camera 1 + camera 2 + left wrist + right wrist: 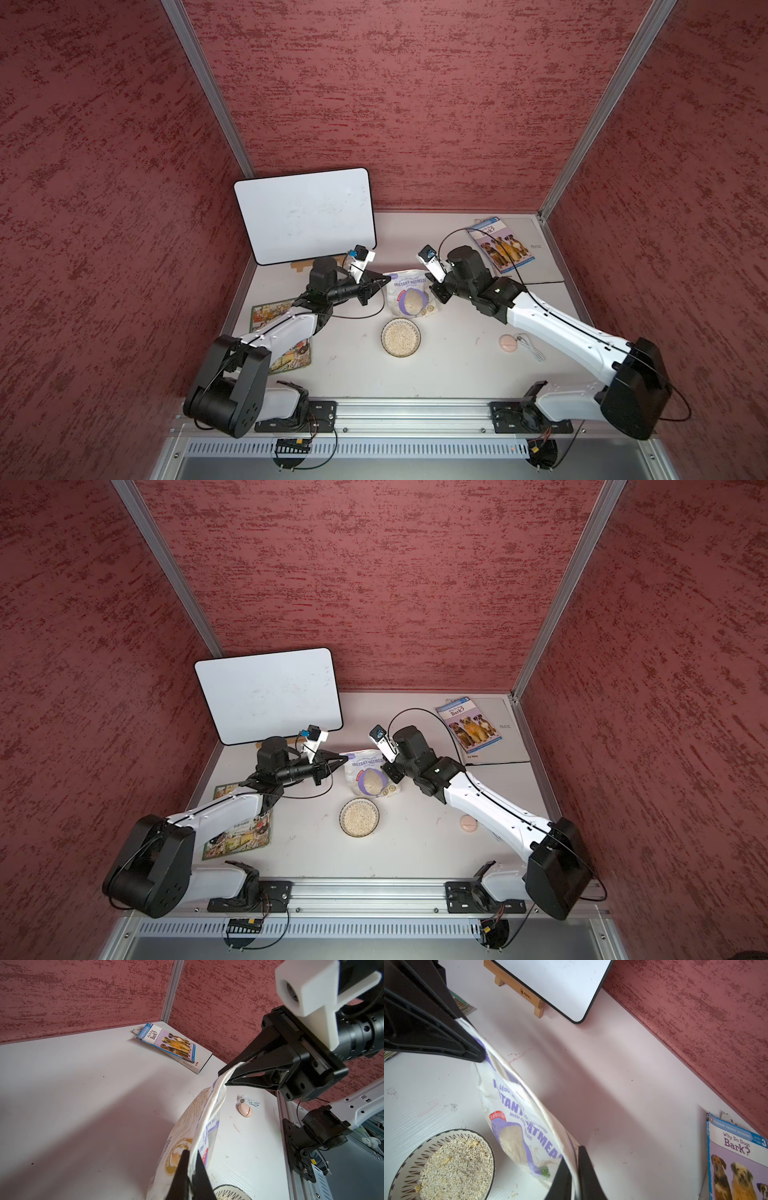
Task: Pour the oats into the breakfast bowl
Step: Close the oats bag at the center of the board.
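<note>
The white oat pouch (409,291) (370,773) with purple print stands upright at mid-table; pale oats show through its oval window. My left gripper (388,280) (192,1152) is shut on one top corner of the pouch (199,1126). My right gripper (430,284) (573,1153) is shut on the opposite top corner of the pouch (525,1118). The top edge is stretched between them. Just in front of the pouch sits the breakfast bowl (383,337) (341,817) (431,1142), holding a heap of oats (401,338) (456,1167).
A whiteboard (307,216) on a wooden easel stands at the back left. A dog book (500,245) lies on a grey pad (540,257) at the back right. A pink disc (509,343) and white cable (530,345) lie by the right arm. A picture book (270,311) lies under the left arm.
</note>
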`<state>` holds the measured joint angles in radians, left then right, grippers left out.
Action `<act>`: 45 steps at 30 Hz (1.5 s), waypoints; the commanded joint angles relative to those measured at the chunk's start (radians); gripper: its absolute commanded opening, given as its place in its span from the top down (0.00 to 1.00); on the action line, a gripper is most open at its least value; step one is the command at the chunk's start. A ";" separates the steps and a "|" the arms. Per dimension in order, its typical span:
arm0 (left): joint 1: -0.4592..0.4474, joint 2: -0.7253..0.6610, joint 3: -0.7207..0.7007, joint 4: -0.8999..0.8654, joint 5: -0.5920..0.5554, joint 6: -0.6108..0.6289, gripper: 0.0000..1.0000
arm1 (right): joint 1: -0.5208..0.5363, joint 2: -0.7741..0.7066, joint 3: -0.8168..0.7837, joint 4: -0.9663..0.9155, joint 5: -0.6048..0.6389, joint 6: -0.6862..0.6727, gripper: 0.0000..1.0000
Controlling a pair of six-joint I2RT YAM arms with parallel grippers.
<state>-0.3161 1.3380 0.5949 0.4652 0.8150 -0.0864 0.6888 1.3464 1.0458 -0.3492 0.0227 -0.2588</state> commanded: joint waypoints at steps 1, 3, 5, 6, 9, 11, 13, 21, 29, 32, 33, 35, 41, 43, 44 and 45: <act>-0.015 0.002 0.018 -0.018 -0.044 0.051 1.00 | -0.013 -0.004 0.064 -0.075 0.031 0.006 0.81; -0.025 0.007 0.029 -0.029 -0.046 0.077 1.00 | -0.012 -0.002 0.087 -0.120 0.038 -0.006 0.78; -0.027 0.014 0.037 -0.033 -0.046 0.089 1.00 | -0.012 -0.004 0.114 -0.173 0.045 -0.019 0.75; -0.029 0.016 0.040 -0.031 -0.047 0.094 1.00 | -0.012 -0.005 0.129 -0.201 0.042 -0.029 0.74; -0.031 0.013 0.041 -0.030 -0.047 0.112 1.00 | -0.012 0.000 0.201 -0.312 0.028 -0.072 0.71; -0.031 0.013 0.045 -0.028 -0.045 0.119 1.00 | -0.012 0.015 0.264 -0.397 0.006 -0.114 0.69; -0.033 0.017 0.046 -0.021 -0.044 0.122 1.00 | -0.012 0.035 0.312 -0.468 -0.019 -0.162 0.69; -0.055 0.040 0.068 -0.018 -0.036 0.142 1.00 | -0.030 0.182 0.551 -0.693 -0.097 -0.294 0.66; -0.061 0.068 0.099 -0.028 -0.023 0.160 1.00 | -0.078 0.268 0.619 -0.728 -0.106 -0.424 0.62; -0.062 0.074 0.102 -0.029 -0.019 0.164 1.00 | -0.103 0.294 0.640 -0.728 -0.109 -0.446 0.62; -0.061 0.075 0.102 -0.027 -0.016 0.165 1.00 | -0.112 0.301 0.646 -0.726 -0.117 -0.452 0.62; -0.061 0.075 0.102 -0.028 -0.011 0.165 1.00 | -0.126 0.309 0.654 -0.715 -0.139 -0.465 0.61; -0.063 0.076 0.103 -0.030 -0.010 0.166 1.00 | -0.137 0.356 0.689 -0.722 -0.174 -0.491 0.60; -0.062 0.079 0.104 -0.030 -0.009 0.167 1.00 | -0.138 0.380 0.710 -0.733 -0.189 -0.497 0.60; -0.063 0.079 0.106 -0.032 -0.010 0.168 1.00 | -0.138 0.393 0.722 -0.742 -0.198 -0.498 0.60; -0.063 0.080 0.106 -0.033 -0.011 0.169 1.00 | -0.138 0.406 0.733 -0.749 -0.206 -0.501 0.60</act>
<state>-0.3756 1.4017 0.6754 0.4377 0.7876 0.0620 0.5568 1.7248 1.7374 -1.0634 -0.1352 -0.7383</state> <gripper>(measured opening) 0.057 0.401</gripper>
